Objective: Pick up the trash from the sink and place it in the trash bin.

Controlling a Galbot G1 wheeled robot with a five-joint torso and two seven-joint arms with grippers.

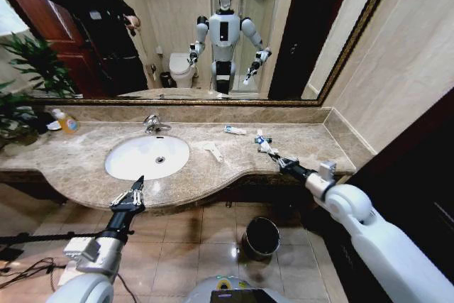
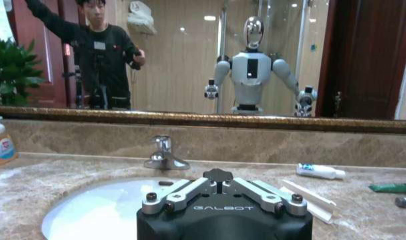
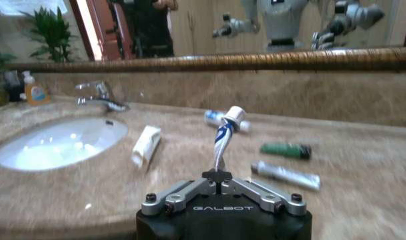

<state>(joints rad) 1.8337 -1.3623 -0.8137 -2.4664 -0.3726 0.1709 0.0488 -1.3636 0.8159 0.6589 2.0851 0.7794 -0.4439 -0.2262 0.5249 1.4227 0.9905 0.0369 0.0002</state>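
Observation:
The white oval sink [image 1: 135,164] is set in a marble counter, and my left gripper [image 1: 139,184] hangs shut just before its front rim with nothing in it. My right gripper [image 1: 278,160] is over the counter's right part, shut on a white-and-blue tube [image 3: 222,137] that sticks up from its fingertips. The other trash lies on the counter right of the basin: a white tube [image 3: 146,145], a white-and-blue tube [image 3: 220,118], a green packet [image 3: 286,149] and a silver tube [image 3: 286,175]. The trash bin [image 1: 262,237] stands on the floor below the counter's right half.
A chrome tap [image 1: 152,124] stands behind the basin, and an orange soap bottle [image 1: 66,122] and a plant [image 1: 18,101] are at the far left. A mirror runs along the back wall. A dark door panel [image 1: 418,175] closes off the right side.

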